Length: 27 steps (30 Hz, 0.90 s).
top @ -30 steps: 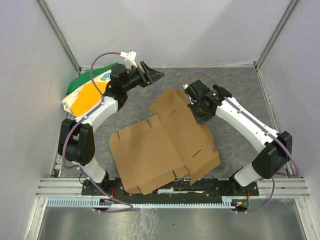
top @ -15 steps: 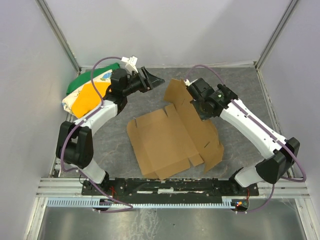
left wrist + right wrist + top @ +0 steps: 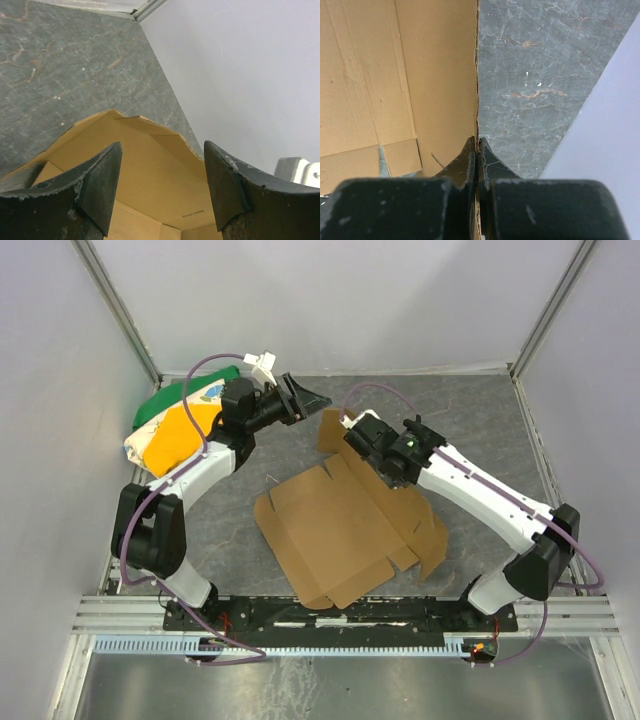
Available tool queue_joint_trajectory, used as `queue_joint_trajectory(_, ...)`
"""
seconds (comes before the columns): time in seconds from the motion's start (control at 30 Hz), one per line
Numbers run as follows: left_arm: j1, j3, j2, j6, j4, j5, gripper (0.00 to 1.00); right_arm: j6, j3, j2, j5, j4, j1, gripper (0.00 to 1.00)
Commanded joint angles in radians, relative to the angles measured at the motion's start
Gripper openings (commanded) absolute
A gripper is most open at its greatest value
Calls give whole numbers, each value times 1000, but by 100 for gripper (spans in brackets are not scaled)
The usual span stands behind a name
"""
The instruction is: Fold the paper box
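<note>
Over the last second the paper box [image 3: 345, 530] has slid away from the near rail and turned a little. Where it was spread low and wide toward my left base, it now sits nearer the middle of the desk [image 3: 480, 410], and its far panel has come up off the surface. That panel was lying almost flat and now stands steeply, held by its top edge in the right jaws. I take this as the first wall being raised along its crease, so the fold has begun but is far from done. The rest of the sheet is still an open die-cut blank with its flaps splayed out on the desk. The right wrist view shows the right jaws clenched on the cardboard, the thin edge running straight up from between the two tips, brown panel on one side and bare desk on the other. The left jaws have hardly shifted. They hang released and wide apart above the far middle of the desk, just beside the raised panel but not touching it. In the left wrist view the panel's top edge and inner face sit below and beyond the gap between them. The green, yellow and white cloth bundle [image 3: 170, 425] lies well apart at the left wall. My guess is that the left jaws must next steady or press this wall.
</note>
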Motion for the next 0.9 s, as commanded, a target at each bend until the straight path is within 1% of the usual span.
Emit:
queue_joint_trajectory(0.0, -12, 42, -22, -89, 67, 66, 74, 28, 4, 19, 111, -11, 36, 2)
queue_joint_trajectory(0.17, -26, -11, -48, -134, 98, 99, 74, 50, -9, 34, 149, -4, 65, 2)
queue_joint_trajectory(0.33, -36, -99, -57, -250, 218, 115, 74, 61, -15, 45, 145, 14, 81, 2)
queue_joint_trajectory(0.5, -65, -90, -33, -265, 218, 113, 74, 66, -17, 52, 140, 22, 91, 2)
queue_joint_trajectory(0.63, -81, -48, -15, -235, 136, 75, 74, 72, -19, 50, 142, 26, 98, 2)
queue_joint_trajectory(0.8, -101, 52, 15, -155, -84, 21, 73, 75, -22, 50, 143, 32, 103, 2)
queue_joint_trajectory(0.87, -104, 73, 18, -134, -142, -4, 73, 78, -22, 52, 142, 34, 106, 2)
